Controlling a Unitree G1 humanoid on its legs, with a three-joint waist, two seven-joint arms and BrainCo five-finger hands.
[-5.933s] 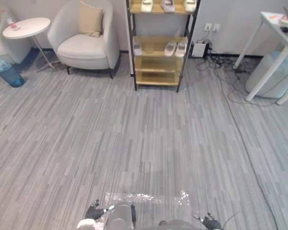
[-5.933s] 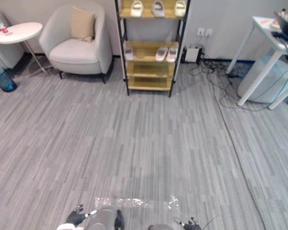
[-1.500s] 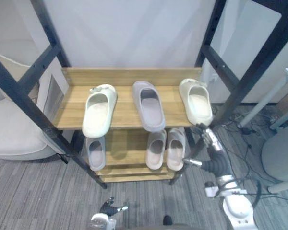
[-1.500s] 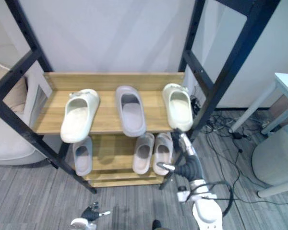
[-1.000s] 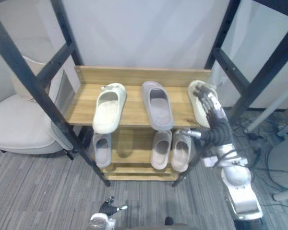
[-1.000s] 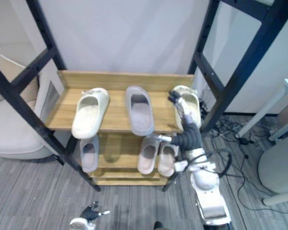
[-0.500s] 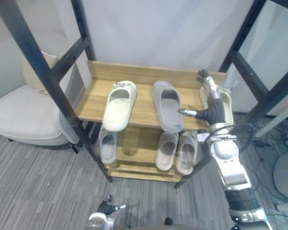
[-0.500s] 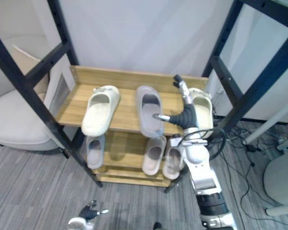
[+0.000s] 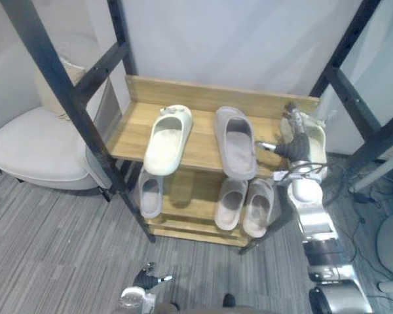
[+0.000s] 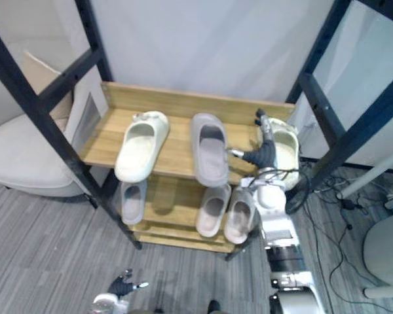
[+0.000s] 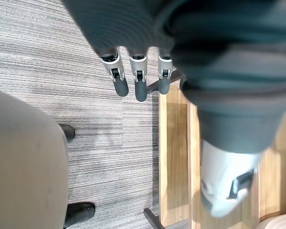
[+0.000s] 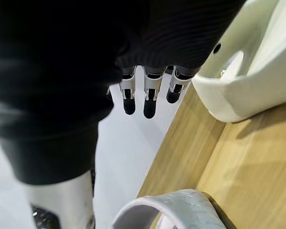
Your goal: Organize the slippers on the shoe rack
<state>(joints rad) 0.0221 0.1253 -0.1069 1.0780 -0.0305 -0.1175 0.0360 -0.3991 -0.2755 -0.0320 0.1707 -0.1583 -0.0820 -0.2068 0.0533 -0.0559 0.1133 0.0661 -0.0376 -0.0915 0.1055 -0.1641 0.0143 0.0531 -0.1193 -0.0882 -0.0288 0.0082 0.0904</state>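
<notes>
Slippers sit mismatched on the shelf (image 9: 134,127): left cream slipper (image 9: 167,137) and right cream slipper (image 9: 311,134) at opposite edges, grey slipper (image 9: 236,140) between, so right hand (image 10: 262,152), fingers straight, reaches just beside the right one, probably to pair them; left hand (image 11: 140,88) idle, fingers straight.

Black-framed wooden shoe rack (image 9: 203,104) at mid-frame. On its upper shelf, a cream slipper (image 9: 166,139) lies angled at left, a grey slipper (image 9: 236,142) at centre and a second cream slipper (image 9: 314,139) at right. On the lower shelf, a lone grey slipper (image 9: 150,194) lies left and a pale pair (image 9: 232,203) right.
</notes>
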